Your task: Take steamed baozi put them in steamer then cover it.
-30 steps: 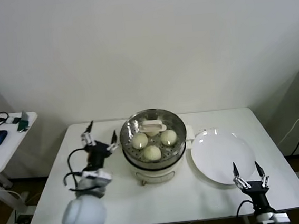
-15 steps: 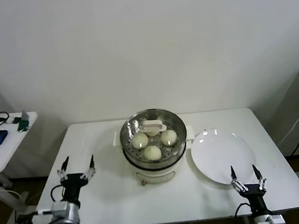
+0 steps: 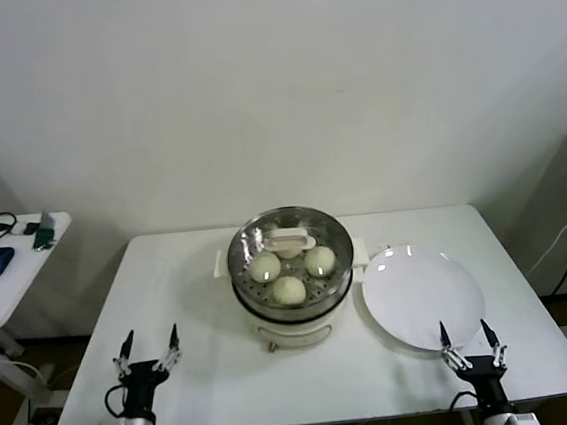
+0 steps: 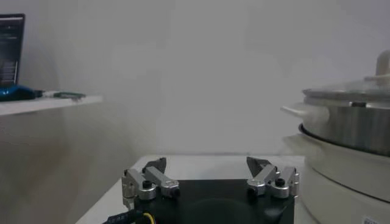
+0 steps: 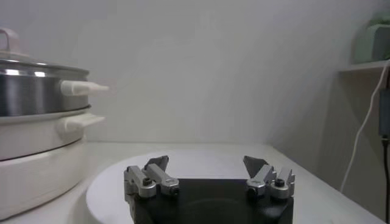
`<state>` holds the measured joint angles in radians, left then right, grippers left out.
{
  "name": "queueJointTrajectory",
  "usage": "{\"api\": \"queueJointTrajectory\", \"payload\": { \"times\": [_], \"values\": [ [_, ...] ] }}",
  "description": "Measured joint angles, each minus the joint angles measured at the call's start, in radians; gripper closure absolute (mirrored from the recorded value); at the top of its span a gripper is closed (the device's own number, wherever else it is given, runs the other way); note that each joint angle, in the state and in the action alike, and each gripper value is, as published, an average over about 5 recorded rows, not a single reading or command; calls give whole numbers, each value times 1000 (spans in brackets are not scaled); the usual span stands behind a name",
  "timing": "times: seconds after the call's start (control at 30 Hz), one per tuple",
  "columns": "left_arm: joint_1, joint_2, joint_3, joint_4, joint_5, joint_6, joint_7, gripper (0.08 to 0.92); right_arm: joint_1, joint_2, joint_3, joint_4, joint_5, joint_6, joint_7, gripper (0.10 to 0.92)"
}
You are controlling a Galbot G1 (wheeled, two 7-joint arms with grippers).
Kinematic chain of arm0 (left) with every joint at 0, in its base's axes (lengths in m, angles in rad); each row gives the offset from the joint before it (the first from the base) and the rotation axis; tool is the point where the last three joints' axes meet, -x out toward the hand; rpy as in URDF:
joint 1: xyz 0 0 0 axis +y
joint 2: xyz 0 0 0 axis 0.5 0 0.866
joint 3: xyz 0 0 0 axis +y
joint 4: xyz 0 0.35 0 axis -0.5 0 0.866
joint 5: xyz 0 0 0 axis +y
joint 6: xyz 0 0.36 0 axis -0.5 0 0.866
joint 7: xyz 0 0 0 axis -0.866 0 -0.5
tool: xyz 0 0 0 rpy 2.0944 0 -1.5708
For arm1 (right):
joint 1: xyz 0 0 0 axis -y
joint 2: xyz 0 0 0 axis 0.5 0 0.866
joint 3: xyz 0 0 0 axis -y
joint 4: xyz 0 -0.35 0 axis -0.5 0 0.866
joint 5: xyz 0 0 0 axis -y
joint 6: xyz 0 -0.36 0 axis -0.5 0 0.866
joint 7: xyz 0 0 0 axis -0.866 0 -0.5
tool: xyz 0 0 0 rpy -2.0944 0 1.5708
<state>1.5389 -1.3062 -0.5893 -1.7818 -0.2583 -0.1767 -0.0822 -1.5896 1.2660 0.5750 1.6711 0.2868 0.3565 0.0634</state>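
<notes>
The steamer (image 3: 295, 312) stands mid-table, its steel basket on a cream-white pot base. The clear glass cover (image 3: 256, 238) with its white handle lies on it. Through the glass I see three baozi (image 3: 288, 289); a fourth is mostly hidden under the handle. My left gripper (image 3: 147, 351) is open and empty at the table's front left, well away from the pot. My right gripper (image 3: 466, 341) is open and empty at the front right, by the near rim of the plate. The steamer also shows in the left wrist view (image 4: 350, 131) and in the right wrist view (image 5: 33, 91).
A flat white plate (image 3: 422, 295) lies bare to the right of the steamer, also seen in the right wrist view (image 5: 201, 170). A small side table (image 3: 8, 269) with cables and a mouse stands at the far left. A wall is behind the table.
My left gripper has drawn back from beside the steamer to the table's front left edge and lowered. My right gripper has sunk slightly toward the front edge. The steamer is unchanged.
</notes>
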Motion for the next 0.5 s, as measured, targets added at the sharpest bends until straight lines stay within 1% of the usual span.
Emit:
{"api": "queueJointTrajectory", "payload": {
  "times": [0.5],
  "values": [
    [20, -2, 9, 25, -28, -45, 8, 177, -2, 0, -3, -1, -1, -6, -4, 203]
  ]
}}
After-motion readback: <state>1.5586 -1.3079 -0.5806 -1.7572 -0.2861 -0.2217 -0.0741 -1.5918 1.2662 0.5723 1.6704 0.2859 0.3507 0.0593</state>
